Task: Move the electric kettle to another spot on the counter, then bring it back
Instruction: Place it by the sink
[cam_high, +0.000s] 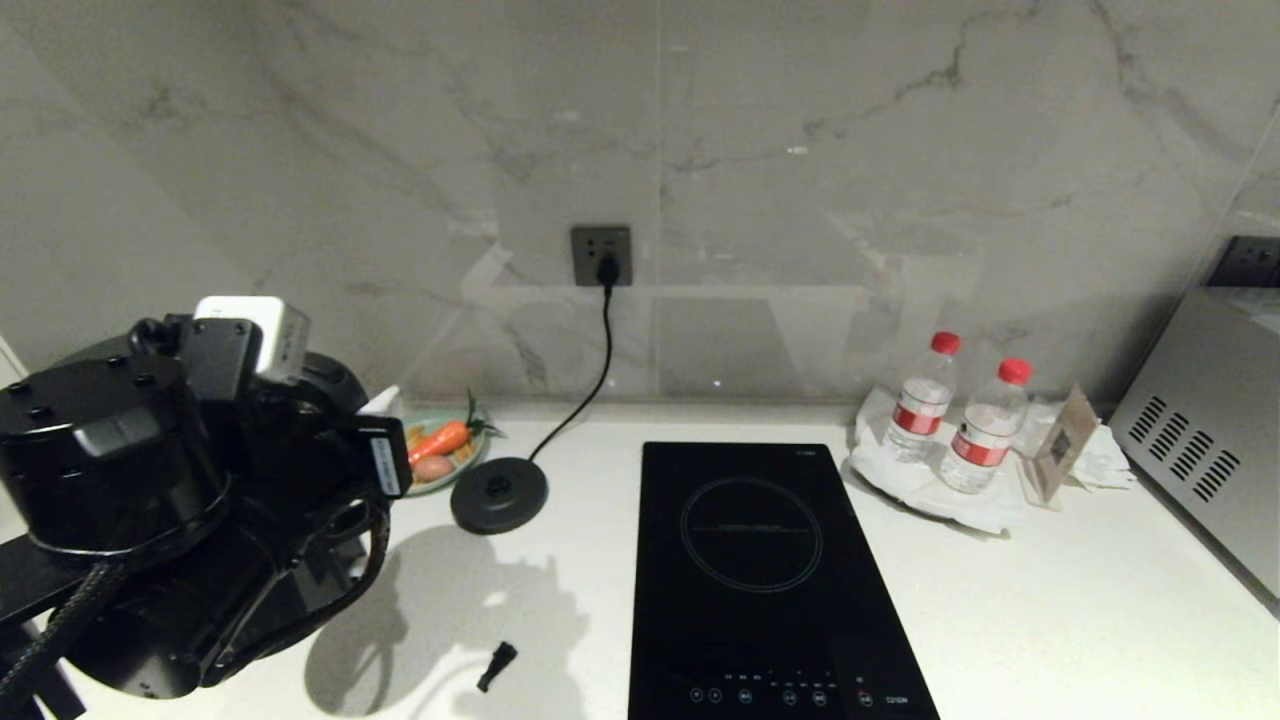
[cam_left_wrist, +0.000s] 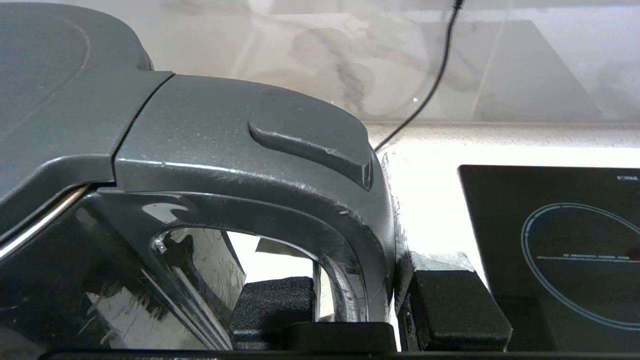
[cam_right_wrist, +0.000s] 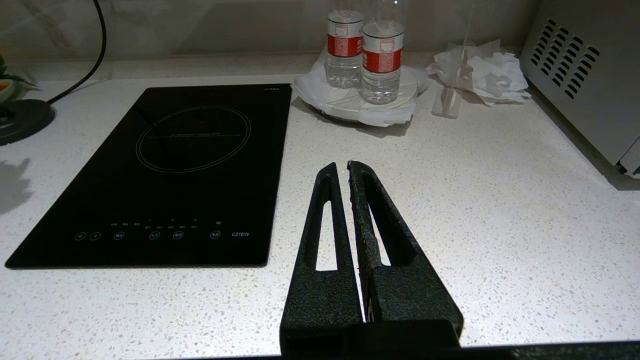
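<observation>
The electric kettle (cam_left_wrist: 210, 145), glossy black with a flat lid and a big loop handle, fills the left wrist view. My left gripper (cam_left_wrist: 360, 306) is shut on the upright part of that handle, one finger (cam_left_wrist: 272, 310) inside the loop and the other (cam_left_wrist: 450, 312) outside it. In the head view my left arm (cam_high: 150, 480) stands at the left over the counter (cam_high: 1050, 600) and hides most of the kettle, whose shadow falls on the counter beside it. The right gripper (cam_right_wrist: 340, 167) hangs shut and empty above the counter, right of the hob.
The kettle's round black base disc (cam_high: 498, 492) sits corded to a wall socket (cam_high: 601, 255). Behind it is a plate with a carrot (cam_high: 440, 450). A black induction hob (cam_high: 760, 580) lies mid-counter. Two water bottles (cam_high: 925, 395) and a metal appliance (cam_high: 1210, 430) stand right. A small black piece (cam_high: 497, 665) lies near the front.
</observation>
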